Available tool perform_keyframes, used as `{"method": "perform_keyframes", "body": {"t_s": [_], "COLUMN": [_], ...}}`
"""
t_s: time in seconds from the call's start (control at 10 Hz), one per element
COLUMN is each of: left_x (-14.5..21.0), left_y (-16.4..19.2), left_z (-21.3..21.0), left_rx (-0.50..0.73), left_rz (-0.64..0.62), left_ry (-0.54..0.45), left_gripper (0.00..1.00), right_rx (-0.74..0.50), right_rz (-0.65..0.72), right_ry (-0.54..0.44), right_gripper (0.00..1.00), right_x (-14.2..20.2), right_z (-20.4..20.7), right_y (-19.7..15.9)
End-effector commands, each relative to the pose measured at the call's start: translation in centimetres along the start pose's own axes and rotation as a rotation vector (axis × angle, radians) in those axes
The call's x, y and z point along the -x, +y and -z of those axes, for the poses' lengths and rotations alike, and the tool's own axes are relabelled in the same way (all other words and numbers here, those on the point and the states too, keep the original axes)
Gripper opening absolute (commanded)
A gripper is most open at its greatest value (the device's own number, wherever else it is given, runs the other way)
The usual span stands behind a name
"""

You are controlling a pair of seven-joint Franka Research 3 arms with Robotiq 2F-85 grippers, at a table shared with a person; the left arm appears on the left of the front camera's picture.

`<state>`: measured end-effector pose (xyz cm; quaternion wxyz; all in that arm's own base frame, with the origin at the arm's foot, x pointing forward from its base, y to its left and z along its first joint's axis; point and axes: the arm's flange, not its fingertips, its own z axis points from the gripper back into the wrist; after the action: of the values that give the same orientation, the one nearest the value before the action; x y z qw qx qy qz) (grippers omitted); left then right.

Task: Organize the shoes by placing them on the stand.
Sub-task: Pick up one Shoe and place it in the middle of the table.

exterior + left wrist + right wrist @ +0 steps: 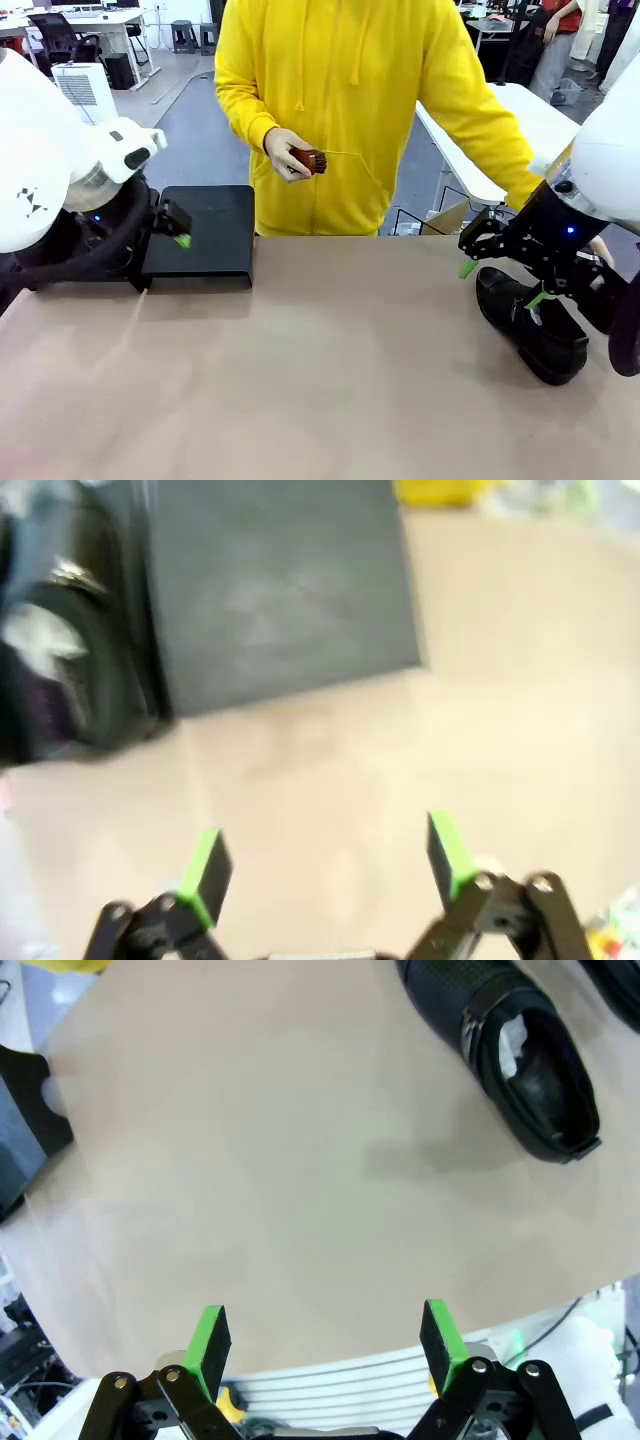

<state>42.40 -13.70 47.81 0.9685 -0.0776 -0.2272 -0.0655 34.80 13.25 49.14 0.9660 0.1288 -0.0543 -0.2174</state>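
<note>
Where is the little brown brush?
In the front view the brush is in the person's hand, against the yellow hoodie, above the far edge of the table, right of the stand.

The stand (205, 235) sits on the table (320, 380). The left gripper (178, 228) hangs at the stand's left edge. Well right of the stand, the right gripper (503, 283), jaws spread, hovers close over a black shoe (535, 335). Beyond the stand's right corner, a person's hand (283, 155) holds a brown brush (310, 160).
</note>
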Motion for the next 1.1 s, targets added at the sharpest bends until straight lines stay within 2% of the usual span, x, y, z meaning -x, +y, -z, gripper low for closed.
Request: {"method": "perform_keyframes", "body": {"t_s": [0.0, 0.4, 0.6, 0.8, 1.0], "left_x": [0.7, 0.9, 1.0, 1.0, 1.3], "left_y": [0.9, 0.8, 1.6, 2.8, 1.8], "left_z": [-1.5, -0.7, -0.6, 0.1, -0.3], "left_rx": [0.083, 0.130, 0.139, 0.069, 0.100], "left_rz": [0.055, 0.026, 0.012, -0.031, -0.004], "left_ry": [0.178, 0.273, 0.305, 0.285, 0.298], "left_gripper": [1.00, 1.00, 1.00, 1.00, 1.00], "right_rx": [0.043, 0.045, 0.075, 0.083, 0.083], "right_rz": [-0.119, -0.252, -0.274, -0.257, -0.257], "right_ry": [0.111, 0.223, 0.252, 0.238, 0.238], "right_gripper": [1.00, 1.00, 1.00, 1.00, 1.00], "right_x": [2.5, 8.5, 9.0, 9.4, 9.4], "right_z": [-1.4, -3.3, -3.0, -3.7, -3.7], "right_y": [-1.2, -5.1, -5.1, -4.9, -4.9]}}
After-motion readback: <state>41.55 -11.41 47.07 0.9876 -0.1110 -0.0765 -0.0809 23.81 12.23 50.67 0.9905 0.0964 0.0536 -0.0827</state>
